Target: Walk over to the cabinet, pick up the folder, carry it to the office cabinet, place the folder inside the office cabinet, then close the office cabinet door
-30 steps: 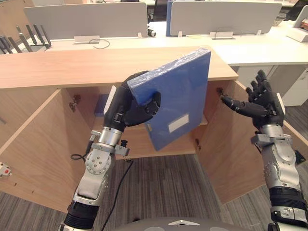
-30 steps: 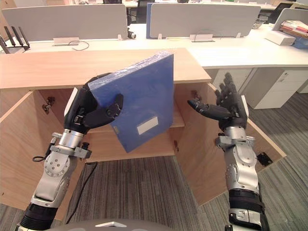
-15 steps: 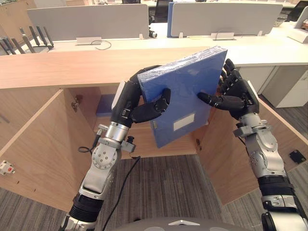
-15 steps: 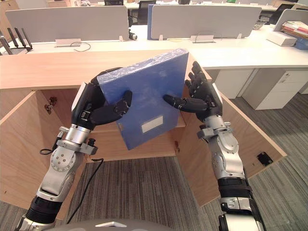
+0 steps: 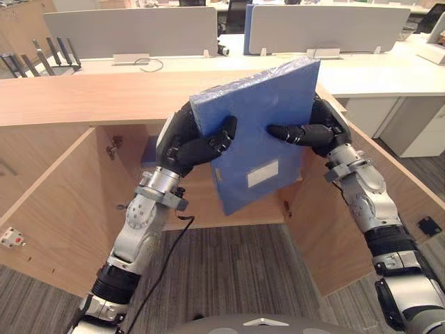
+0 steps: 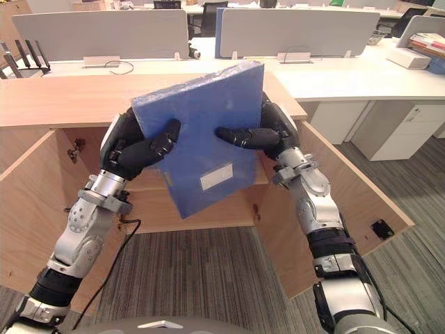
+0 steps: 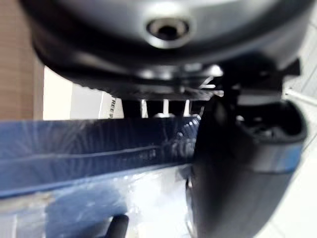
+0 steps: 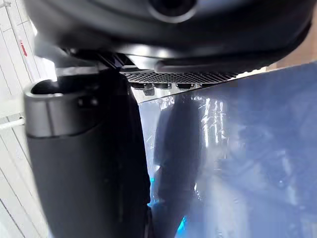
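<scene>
Blue folder [image 5: 259, 104] between left hand [image 5: 186, 142], right hand [image 5: 318, 132]

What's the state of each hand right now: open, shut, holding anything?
Left hand: shut on the blue folder, thumb across its front.
Right hand: shut on the same folder, at its opposite edge.

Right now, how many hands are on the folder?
2. The left hand grips the folder at its left edge and the right hand at its right edge, in front of the open cabinet.
</scene>
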Controlling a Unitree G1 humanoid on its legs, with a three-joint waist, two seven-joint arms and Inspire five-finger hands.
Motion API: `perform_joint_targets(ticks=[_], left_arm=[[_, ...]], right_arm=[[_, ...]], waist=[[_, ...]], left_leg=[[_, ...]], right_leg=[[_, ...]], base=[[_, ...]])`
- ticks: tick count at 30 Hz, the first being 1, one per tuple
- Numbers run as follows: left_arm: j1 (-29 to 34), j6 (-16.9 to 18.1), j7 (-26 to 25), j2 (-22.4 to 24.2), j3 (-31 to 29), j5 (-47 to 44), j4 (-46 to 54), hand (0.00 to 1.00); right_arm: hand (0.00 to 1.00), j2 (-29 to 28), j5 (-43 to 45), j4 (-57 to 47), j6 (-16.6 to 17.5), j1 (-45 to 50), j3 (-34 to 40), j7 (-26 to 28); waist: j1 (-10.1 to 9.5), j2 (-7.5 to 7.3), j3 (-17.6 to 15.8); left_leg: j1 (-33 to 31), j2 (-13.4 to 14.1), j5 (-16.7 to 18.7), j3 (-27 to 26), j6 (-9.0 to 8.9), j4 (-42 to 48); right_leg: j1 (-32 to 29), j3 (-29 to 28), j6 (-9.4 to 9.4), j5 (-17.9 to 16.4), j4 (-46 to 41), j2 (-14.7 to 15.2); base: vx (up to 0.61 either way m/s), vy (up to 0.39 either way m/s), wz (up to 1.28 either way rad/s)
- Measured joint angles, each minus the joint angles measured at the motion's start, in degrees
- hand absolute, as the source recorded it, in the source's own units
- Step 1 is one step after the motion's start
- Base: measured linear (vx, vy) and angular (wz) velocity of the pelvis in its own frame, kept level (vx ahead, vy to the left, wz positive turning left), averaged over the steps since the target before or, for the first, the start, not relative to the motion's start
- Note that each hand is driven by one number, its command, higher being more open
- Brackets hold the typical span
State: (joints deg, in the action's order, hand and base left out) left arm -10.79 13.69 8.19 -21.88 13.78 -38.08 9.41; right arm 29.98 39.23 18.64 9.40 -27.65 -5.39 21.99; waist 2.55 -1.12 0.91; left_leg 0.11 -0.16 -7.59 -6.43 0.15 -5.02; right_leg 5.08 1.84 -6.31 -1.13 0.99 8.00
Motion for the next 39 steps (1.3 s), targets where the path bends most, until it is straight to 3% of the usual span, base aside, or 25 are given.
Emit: perform_joint_targets(ticks=[11, 12, 23, 30, 35, 36, 39], left_arm=[[-5.2, -2.5, 1.0, -9.7, 6.3, -19.4, -4.9, 0.0], [-5.3, -2.5, 1.0, -10.1, 6.9, -20.5, -5.0, 0.0], [-5.7, -2.1, 2.8, -10.3, 8.4, -26.7, -11.2, 0.0], [-5.7, -1.4, 3.6, -11.0, 10.9, -26.7, -11.2, 0.0], [-5.4, -2.9, 5.0, -12.5, 12.5, -26.6, -11.2, 0.0], [-5.1, -3.3, 5.2, -12.4, 12.7, -26.3, -11.2, 1.0], [-3.5, -3.9, 6.5, -12.3, 12.7, -25.1, -11.1, 1.0]], right_arm=[[1.0, 3.5, 8.7, 13.2, 1.0, -9.1, -11.4, 3.8], [0.0, 3.4, 9.5, 13.9, 0.9, -9.4, -12.6, 4.0], [0.0, 3.4, 14.7, 15.5, -1.3, -8.7, -20.5, 6.3], [0.0, 3.4, 19.8, 14.8, -1.2, -4.4, -21.5, 6.1], [0.0, 2.7, 20.7, 11.9, -0.9, 1.7, -20.6, 4.8], [0.0, 1.7, 20.4, 10.8, -0.3, 4.2, -19.2, 4.3], [0.0, -1.0, 20.3, 9.0, 0.2, 9.7, -16.4, 3.6]], waist=[[-1.02, -0.17, 0.1], [-1.04, -0.21, 0.1], [-1.02, -0.27, 0.1], [-1.25, -0.33, 0.0], [-0.83, -0.35, 0.0], [-0.8, -0.38, 0.0], [-0.79, -0.42, 0.0]], left_leg=[[-1.1, 0.4, -0.4, 0.5, -0.01, 0.1], [-1.2, 0.4, -0.4, 0.5, -0.01, 0.1], [-1.7, 0.8, -0.3, 0.8, -0.18, 0.1], [-1.7, 0.9, -0.1, 1.1, -0.38, 0.1], [-1.7, 1.0, -0.1, 1.1, -0.46, 0.1], [-1.7, 1.0, 0.0, 1.0, -0.53, 0.1], [-1.7, 1.1, 0.1, 1.0, -0.64, 0.1]], right_leg=[[-0.7, 0.6, 0.09, 0.5, 0.3, -0.2], [-0.8, 0.6, 0.11, 0.5, 0.3, -0.2], [-0.7, 0.9, 0.27, 0.5, 0.4, -0.5], [-0.6, 1.1, 0.42, 0.4, 0.4, -0.6], [-0.6, 1.1, 0.45, 0.4, 0.7, -0.7], [-0.6, 1.1, 0.45, 0.4, 0.9, -0.7], [-0.6, 1.1, 0.53, 0.4, 1.1, -0.8]], base=[[-0.01, -0.004, 0.03], [0.0, 0.0, 0.0], [0.0, -0.001, 0.01], [-0.01, -0.002, 0.02], [0.0, 0.0, 0.0], [0.0, 0.0, 0.0], [0.0, 0.0, 0.0]])
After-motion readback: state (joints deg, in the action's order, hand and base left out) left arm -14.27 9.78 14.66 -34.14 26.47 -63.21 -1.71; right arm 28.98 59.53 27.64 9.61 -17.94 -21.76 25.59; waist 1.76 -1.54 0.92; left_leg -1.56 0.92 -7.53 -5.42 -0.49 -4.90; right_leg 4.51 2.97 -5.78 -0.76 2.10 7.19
